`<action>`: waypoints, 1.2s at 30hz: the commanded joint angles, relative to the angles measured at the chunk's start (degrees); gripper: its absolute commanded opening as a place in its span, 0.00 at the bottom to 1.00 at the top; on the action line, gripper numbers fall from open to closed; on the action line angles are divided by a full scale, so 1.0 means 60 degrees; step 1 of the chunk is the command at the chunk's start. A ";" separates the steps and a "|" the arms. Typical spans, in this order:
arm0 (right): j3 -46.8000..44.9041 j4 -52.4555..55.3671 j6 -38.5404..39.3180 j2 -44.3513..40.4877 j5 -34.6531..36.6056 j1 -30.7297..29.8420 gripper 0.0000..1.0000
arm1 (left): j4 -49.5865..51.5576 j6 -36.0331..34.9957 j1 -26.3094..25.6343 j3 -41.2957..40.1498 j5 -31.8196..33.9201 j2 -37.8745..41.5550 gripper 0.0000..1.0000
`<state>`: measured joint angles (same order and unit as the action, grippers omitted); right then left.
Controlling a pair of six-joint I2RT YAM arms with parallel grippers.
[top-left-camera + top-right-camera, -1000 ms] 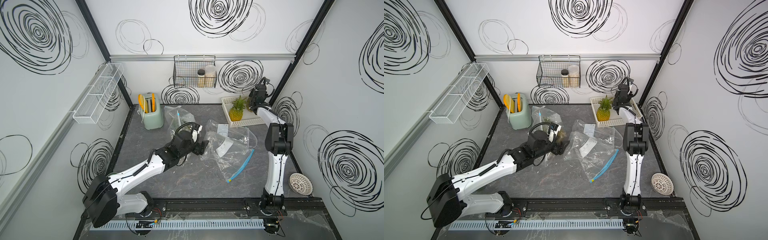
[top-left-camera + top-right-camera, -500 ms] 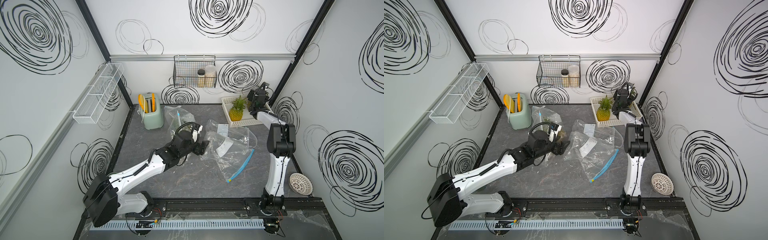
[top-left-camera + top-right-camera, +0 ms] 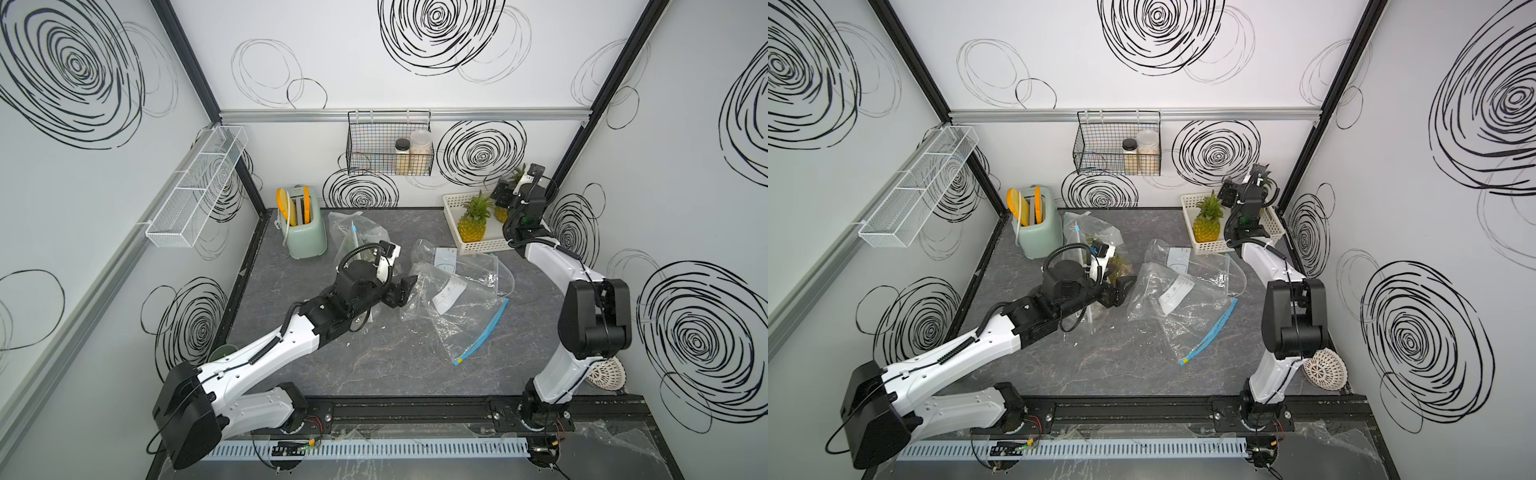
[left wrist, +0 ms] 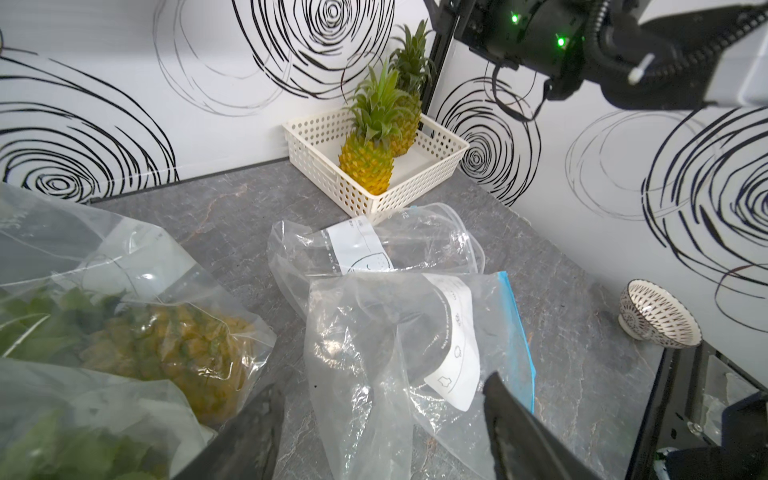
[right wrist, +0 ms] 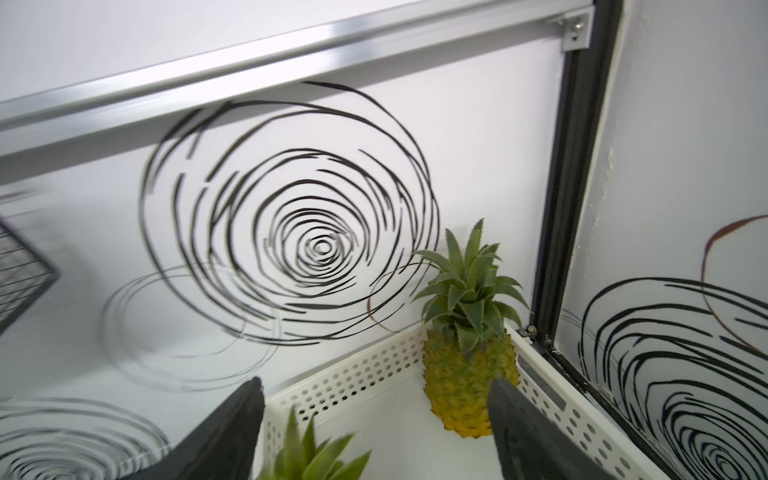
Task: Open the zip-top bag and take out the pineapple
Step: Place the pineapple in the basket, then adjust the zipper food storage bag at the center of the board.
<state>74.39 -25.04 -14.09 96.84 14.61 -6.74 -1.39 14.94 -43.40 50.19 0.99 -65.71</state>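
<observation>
A clear zip-top bag (image 3: 353, 232) (image 4: 137, 291) with a pineapple (image 4: 174, 345) (image 3: 1121, 264) inside lies at the back left of the table. My left gripper (image 3: 405, 291) (image 3: 1121, 291) (image 4: 382, 386) hangs open beside it, over the edge of an empty clear bag (image 3: 453, 299) (image 4: 399, 345) with a blue zip strip (image 3: 484, 332). Two bare pineapples (image 3: 471, 226) (image 4: 368, 164) (image 5: 467, 386) stand in a white basket (image 3: 453, 203) (image 5: 357, 374) at the back right. My right gripper (image 3: 500, 195) (image 3: 1227, 195) (image 5: 376, 386) is open above that basket, holding nothing.
A second empty bag (image 3: 440, 257) lies between the basket and the other bags. A green toaster (image 3: 305, 232) stands at the back left, and a patterned bowl (image 3: 606, 374) (image 4: 656, 316) sits at the front right. A wire basket (image 3: 388, 153) hangs on the back wall.
My right gripper's jaws have spread wider and its arm has drawn back a little from the basket. The left arm has risen slightly, and the bags have not moved.
</observation>
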 commanded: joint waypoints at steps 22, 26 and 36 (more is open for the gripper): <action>-0.0436 0.8530 -0.0658 -0.6350 -0.2233 -0.4394 0.99 | 0.5562 0.0075 0.1034 0.2136 0.2417 0.3432 0.90; 0.0153 0.9859 -0.0671 -0.5976 -0.1604 -0.5790 0.99 | 0.5824 0.0800 0.1558 0.1720 0.1236 0.3237 0.89; -0.0908 0.9661 -0.0496 -0.6199 -0.1242 -0.6245 0.98 | 0.4761 0.1386 0.1593 0.1161 0.0515 0.1842 0.87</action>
<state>69.78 31.77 -18.17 60.71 5.43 -44.12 30.83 21.69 -34.33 56.58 5.98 -52.51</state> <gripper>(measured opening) 0.982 0.870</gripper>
